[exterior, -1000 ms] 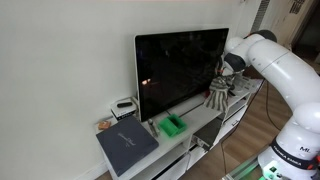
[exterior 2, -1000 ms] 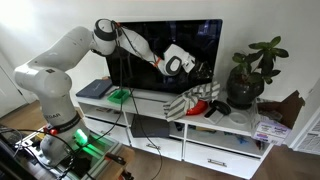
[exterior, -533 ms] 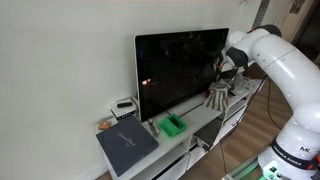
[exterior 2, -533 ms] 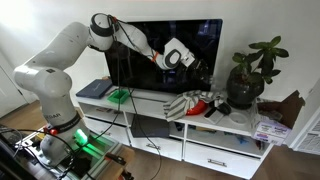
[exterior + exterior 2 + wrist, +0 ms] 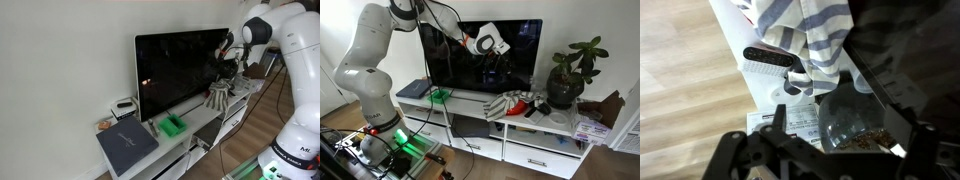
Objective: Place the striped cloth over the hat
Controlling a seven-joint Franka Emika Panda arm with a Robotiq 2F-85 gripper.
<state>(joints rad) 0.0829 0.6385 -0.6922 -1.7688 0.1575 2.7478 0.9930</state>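
The striped cloth (image 5: 508, 104) lies crumpled in grey and off-white folds on the white TV bench, right of the screen; it also shows in an exterior view (image 5: 218, 97) and the wrist view (image 5: 812, 30). It is draped over the red hat (image 5: 528, 98), of which only a red edge peeks out on the right. My gripper (image 5: 497, 64) hangs in front of the TV screen, well above the cloth, open, with nothing between its fingers (image 5: 779, 118). It is apart from the cloth in both exterior views (image 5: 228, 58).
A large black TV (image 5: 180, 70) stands just behind the arm. A potted plant (image 5: 569, 78) and a dark object (image 5: 542, 107) sit right of the cloth. Toward the bench's other end lie a green box (image 5: 172, 124) and a flat dark grey pad (image 5: 127, 146).
The gripper has opened, let go of the striped cloth and risen away from it. The cloth has settled lower over the hat.
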